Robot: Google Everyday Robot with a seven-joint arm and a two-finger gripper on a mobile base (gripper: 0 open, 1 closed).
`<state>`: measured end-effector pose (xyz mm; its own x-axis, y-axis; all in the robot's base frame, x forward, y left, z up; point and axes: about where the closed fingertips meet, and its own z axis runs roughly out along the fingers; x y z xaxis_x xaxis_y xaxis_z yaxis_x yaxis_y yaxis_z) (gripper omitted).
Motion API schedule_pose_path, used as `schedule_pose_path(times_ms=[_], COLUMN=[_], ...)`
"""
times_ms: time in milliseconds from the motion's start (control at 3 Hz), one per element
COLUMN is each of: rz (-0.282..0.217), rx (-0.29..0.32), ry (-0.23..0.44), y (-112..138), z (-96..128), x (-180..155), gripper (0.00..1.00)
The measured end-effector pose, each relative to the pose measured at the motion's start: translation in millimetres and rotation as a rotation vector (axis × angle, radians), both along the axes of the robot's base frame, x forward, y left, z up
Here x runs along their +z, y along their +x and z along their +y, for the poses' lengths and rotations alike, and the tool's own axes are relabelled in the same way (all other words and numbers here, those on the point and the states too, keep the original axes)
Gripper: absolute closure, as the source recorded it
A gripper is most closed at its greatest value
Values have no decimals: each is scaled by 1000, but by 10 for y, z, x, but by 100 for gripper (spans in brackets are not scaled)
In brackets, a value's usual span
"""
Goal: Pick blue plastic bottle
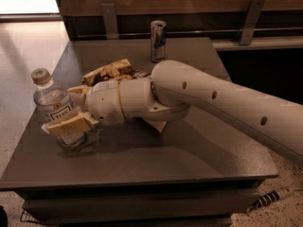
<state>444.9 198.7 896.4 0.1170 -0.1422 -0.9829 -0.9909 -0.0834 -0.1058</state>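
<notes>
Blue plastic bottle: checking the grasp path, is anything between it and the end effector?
Nothing visible. The end effector is right at the blue plastic bottle, level with its label; the snack wrappers and the can sit farther back, off that path.

Gripper (60, 110) at bottle (49, 100); snack bags (109, 71) behind

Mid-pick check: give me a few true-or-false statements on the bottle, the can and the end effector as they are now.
1. The bottle stands upright near the left edge of the table. True.
2. The can lies on its side. False: it stands upright at the back of the table.
3. The end effector is at the bottle, low on its body. True.
4. The bottle's cap is off. False: it is on.
5. The end effector hovers over the can. False: it is far from the can, at the table's left.
</notes>
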Motion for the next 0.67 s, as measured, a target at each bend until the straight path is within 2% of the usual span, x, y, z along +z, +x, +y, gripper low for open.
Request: schedule_pose_path(times_ms=[333, 667], rz=[-2, -4], rx=[4, 7], ry=[0, -1], y=[-16, -31], z=[17, 33], x=[8, 16], gripper=[85, 100])
